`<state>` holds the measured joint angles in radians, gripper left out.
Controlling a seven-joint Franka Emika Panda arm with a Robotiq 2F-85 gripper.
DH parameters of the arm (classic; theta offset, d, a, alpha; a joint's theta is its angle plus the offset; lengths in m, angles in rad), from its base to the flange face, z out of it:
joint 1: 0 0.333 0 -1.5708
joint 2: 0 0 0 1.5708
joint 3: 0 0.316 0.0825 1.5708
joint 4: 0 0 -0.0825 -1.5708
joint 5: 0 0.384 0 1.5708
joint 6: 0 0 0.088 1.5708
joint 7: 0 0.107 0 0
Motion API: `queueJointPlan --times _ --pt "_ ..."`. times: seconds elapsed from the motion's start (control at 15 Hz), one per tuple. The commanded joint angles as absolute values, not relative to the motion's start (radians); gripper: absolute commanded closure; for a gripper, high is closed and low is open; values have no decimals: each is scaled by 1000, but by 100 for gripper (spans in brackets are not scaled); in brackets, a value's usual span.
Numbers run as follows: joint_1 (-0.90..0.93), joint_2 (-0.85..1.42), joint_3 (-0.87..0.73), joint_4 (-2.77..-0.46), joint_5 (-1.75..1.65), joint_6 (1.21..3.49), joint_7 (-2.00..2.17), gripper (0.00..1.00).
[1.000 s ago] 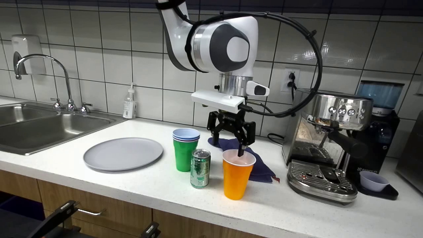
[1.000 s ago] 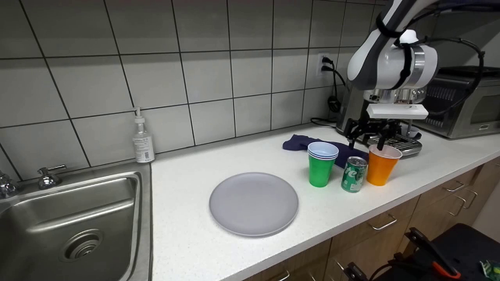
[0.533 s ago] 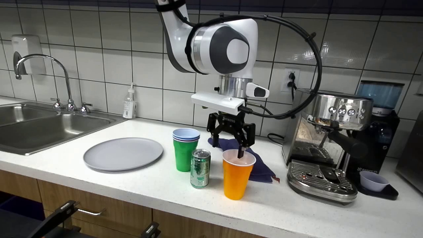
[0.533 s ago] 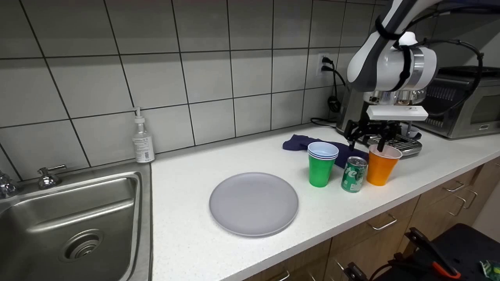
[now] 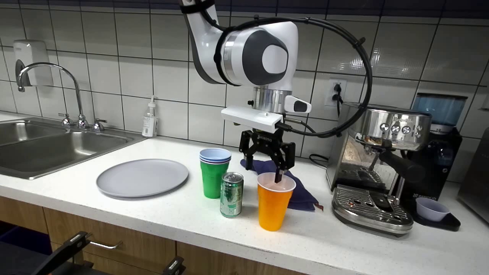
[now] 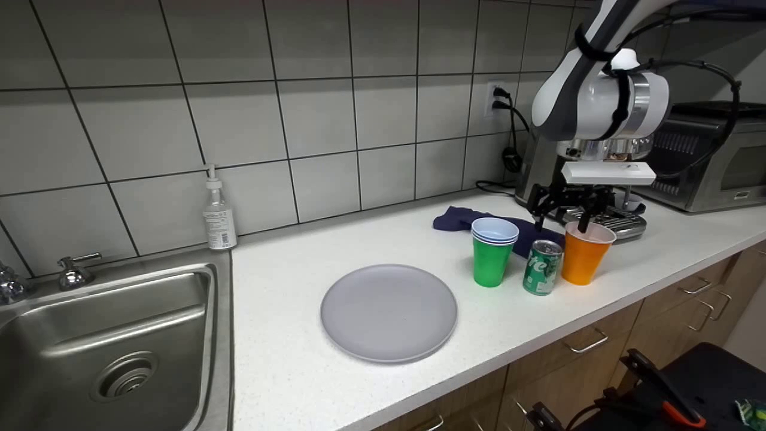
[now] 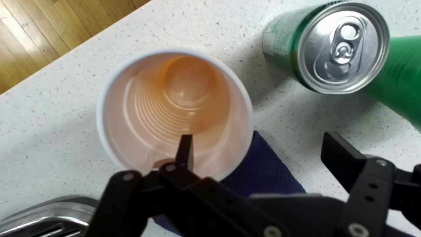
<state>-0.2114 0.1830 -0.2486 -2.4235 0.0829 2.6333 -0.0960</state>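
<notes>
Pincer [image 5: 263,175] is spread wide, gripping nothing, one fingertip over or just inside the mouth of the upright orange cup [image 5: 273,208] below, the other beyond the rim. This seems to be lining up; a hold would call for settling astride the cup wall, then closing, clear of the can [image 5: 231,196] and green cups [image 5: 211,179] near the outer finger

The claw [image 6: 561,225], spread wide, hangs above the surface [image 6: 281,323], one fingertip [image 6: 584,224] at the mouth of an orange cup [image 6: 586,258]. Leftward from the cup: a green can [image 6: 542,272], a green cup stack [image 6: 491,264] and a gray plate [image 6: 389,314]. A dark blue cloth [image 6: 458,219] lies behind the stack; a pump bottle [image 6: 220,224] stands beside the sink [image 6: 222,335].
</notes>
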Motion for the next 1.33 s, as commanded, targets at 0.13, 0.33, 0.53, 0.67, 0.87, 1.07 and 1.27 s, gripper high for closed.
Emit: queueJointPlan --times 0.13,0.33,0.53,0.67,0.87,1.07,1.27 --pt "-225 181 -235 -2423 76 2631 -90 0" --pt "-225 181 -235 -2423 76 2631 -90 0" --pt "-225 186 -234 -2424 73 2640 -97 0" --pt "-227 190 -232 -2421 76 2642 -104 0" --pt "-228 192 -233 -2420 73 2645 -105 0" --pt "-228 190 -234 -2422 70 2659 -105 32" --pt "-229 187 -233 -2423 73 2668 -109 58"
